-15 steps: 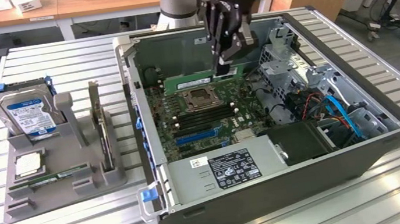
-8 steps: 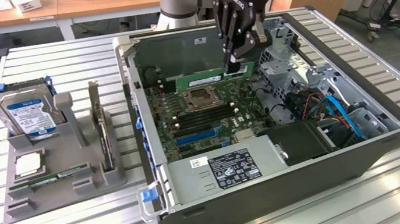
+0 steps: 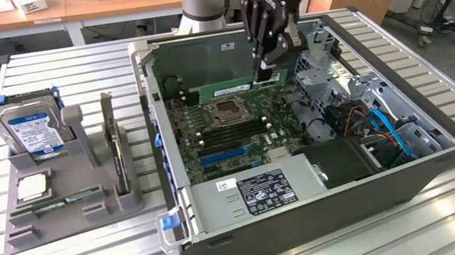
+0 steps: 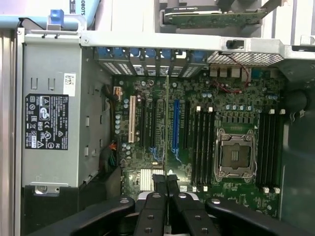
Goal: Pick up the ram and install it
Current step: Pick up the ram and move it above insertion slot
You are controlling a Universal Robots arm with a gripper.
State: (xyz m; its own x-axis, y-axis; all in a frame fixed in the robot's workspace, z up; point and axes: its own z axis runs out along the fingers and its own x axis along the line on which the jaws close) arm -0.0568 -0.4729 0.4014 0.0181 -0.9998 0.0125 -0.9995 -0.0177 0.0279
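Observation:
The ram (image 3: 228, 90) is a narrow green stick with a white label, held level above the motherboard (image 3: 220, 135) inside the open computer case (image 3: 311, 216). My gripper (image 3: 266, 76) comes down from above and is shut on the stick's end at the exterior view's right. In the wrist view the ram (image 4: 168, 123) shows edge-on as a thin line running out from between my black fingers (image 4: 158, 189), over the expansion slots. The black memory slots (image 4: 202, 145) lie beside the empty processor socket (image 4: 237, 155), off to one side of the stick.
A grey holder (image 3: 88, 217) on the slatted table at the exterior view's left carries a blue-labelled hard drive (image 3: 32, 131), a silver processor chip (image 3: 32, 187) and an upright card (image 3: 113, 143). The power supply (image 3: 250, 194) and cables (image 3: 384, 125) crowd the case.

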